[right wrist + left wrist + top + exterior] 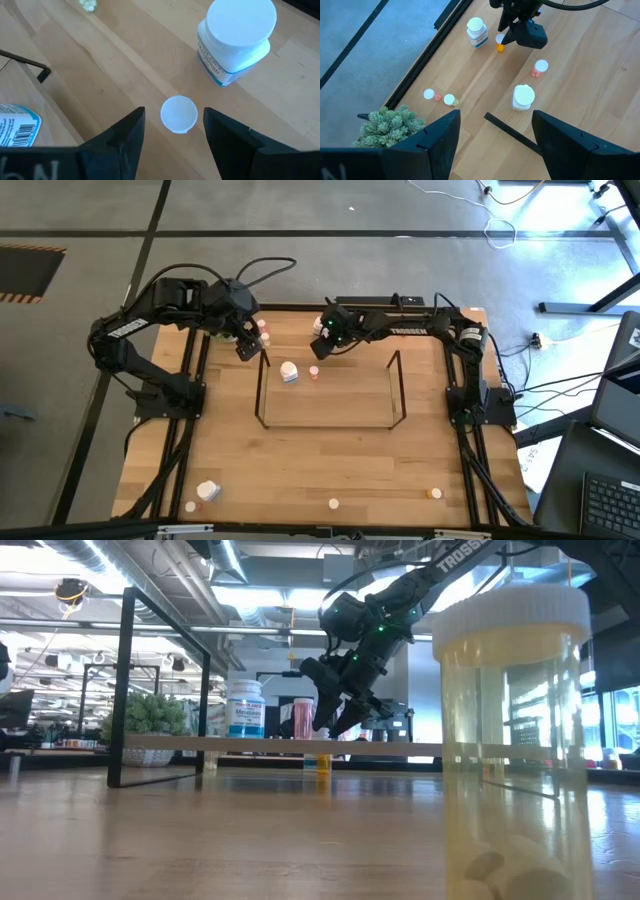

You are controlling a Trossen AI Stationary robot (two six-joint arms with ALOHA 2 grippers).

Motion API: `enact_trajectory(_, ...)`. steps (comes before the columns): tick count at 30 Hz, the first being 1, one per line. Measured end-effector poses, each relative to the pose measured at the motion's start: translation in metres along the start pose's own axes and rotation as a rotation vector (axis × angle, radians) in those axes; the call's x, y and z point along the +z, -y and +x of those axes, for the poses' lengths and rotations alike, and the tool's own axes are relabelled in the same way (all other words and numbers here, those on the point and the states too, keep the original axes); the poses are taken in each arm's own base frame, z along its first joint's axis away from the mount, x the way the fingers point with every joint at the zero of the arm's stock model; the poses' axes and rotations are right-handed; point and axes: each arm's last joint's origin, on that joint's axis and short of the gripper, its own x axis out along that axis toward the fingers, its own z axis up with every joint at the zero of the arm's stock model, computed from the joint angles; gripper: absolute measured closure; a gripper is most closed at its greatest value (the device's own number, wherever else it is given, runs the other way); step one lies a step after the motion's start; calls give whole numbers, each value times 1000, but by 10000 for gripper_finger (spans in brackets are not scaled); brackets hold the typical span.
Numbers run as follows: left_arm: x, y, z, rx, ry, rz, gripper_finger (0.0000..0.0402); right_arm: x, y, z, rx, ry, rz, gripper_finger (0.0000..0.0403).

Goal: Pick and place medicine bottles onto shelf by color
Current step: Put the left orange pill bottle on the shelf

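My right gripper (174,131) hangs open just above a small white-capped orange bottle (179,115), one finger on either side of the cap and clear of it; in the low view the bottle (322,762) stands on the table below the fingers. A large white bottle (235,35) stands beside it. On the wire-framed shelf (262,390) stand a white bottle (289,372) and a pink one (314,373). My left gripper (495,135) is open and raised over the shelf's far left corner (245,345), holding nothing.
Two small bottles (430,94) (450,100) and a green plant (390,125) sit near the far left edge. More bottles stand along the near edge (207,491) (334,503) (434,493); one cream bottle (510,740) fills the low view's foreground.
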Motion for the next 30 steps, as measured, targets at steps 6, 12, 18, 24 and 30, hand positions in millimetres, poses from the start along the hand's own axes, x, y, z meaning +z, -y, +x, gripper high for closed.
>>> enact_trajectory(6, 0, 0, 0, 0, 0, 0, 160, 0, 0, 0, 0, -1, -48, 199)
enact_trajectory(12, 0, 0, 0, 0, 0, 0, 160, -4, 2, 11, -5, -15, -47, 199)
enact_trajectory(18, 0, 0, 0, 0, 0, 1, 160, -6, 2, 15, -7, -30, -48, 199)
enact_trajectory(24, 0, 0, 0, 0, -1, 1, 160, -5, 3, 15, -8, -19, -47, 203)
enact_trajectory(30, 0, 0, 0, 0, -1, 1, 160, -5, 3, 15, -9, -19, -47, 242)
